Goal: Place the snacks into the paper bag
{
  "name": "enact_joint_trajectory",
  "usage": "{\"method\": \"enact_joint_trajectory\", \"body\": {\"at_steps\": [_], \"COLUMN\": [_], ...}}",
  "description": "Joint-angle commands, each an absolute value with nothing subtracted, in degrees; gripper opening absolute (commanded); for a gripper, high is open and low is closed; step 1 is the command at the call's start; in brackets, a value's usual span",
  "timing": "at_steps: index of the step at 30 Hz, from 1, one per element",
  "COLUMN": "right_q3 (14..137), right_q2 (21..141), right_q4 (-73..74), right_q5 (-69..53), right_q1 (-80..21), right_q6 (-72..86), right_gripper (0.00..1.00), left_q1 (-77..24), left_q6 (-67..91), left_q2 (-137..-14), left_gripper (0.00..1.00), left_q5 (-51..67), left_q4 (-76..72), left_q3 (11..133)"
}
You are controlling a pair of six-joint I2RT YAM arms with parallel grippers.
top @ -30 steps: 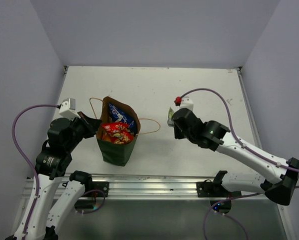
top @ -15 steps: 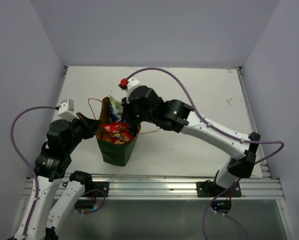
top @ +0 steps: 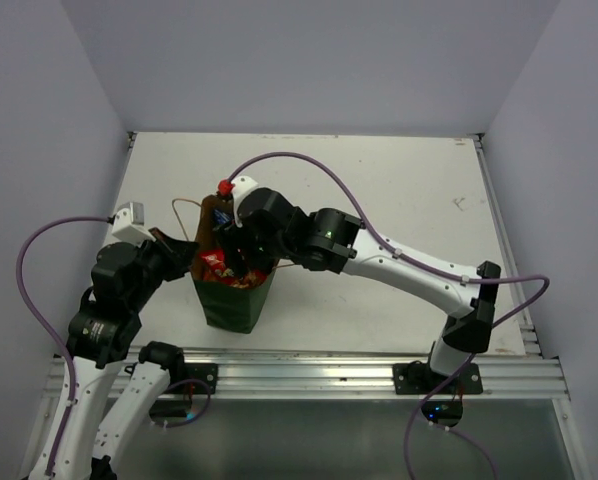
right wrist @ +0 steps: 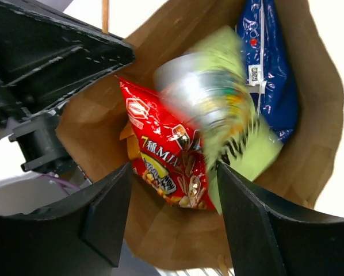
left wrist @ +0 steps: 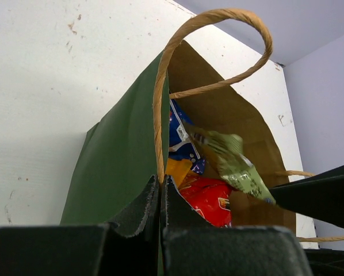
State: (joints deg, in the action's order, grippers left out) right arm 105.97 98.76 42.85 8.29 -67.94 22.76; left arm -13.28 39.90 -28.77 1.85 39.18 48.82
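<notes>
The paper bag (top: 229, 305) stands upright at the table's near left, dark green outside and brown inside (right wrist: 178, 241). My left gripper (top: 184, 252) is shut on its left rim by the tan handle (left wrist: 160, 129). My right gripper (right wrist: 173, 178) hangs open over the bag's mouth (top: 241, 255). Just below its fingers a light-green packet (right wrist: 218, 109) is loose and blurred, and it shows tilted inside the bag (left wrist: 235, 164). Under it lie a red packet (right wrist: 160, 149), a blue one (right wrist: 270, 75) and an orange one (left wrist: 176, 169).
The white table (top: 399, 190) runs back to grey walls on three sides. A metal rail (top: 309, 375) lies along the near edge by the arm bases. The right arm reaches across the table's middle, trailing a purple cable (top: 309, 165).
My right arm swung from the table's right side to over the bag carrying the light-green packet. Its jaws have opened and the packet has left them. The left arm has barely moved.
</notes>
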Motion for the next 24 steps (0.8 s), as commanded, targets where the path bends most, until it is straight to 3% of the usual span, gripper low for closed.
{"method": "enact_joint_trajectory", "body": {"at_steps": [1, 4, 9, 23, 24], "right_q3": [113.6, 112.7, 99.7, 90.7, 90.2], "right_q2": [93.1, 89.9, 84.4, 88.1, 88.2], "right_q4": [47.4, 50.3, 48.3, 41.6, 41.3], "right_q5": [16.2, 20.9, 25.3, 22.9, 22.8], "right_q1": [-69.5, -69.5, -69.3, -67.9, -67.8], "right_q6": [21.1, 22.0, 26.4, 27.6, 27.6], "right_gripper": [0.65, 0.65, 0.6, 0.58, 0.53], "left_q1": [-13.7, -13.7, -13.7, -13.7, -13.7], "left_q6": [40.6, 40.4, 40.0, 39.1, 39.1], "left_q2": [-28.7, -28.9, -29.1, -29.0, -28.9], "left_gripper": [0.0, 0.0, 0.0, 0.0, 0.0], "left_q5": [2.0, 2.3, 2.8, 3.1, 3.0], "left_q4": [37.8, 37.2, 36.7, 37.7, 37.9], "left_q3": [49.2, 48.6, 48.3, 49.2, 49.3]}}
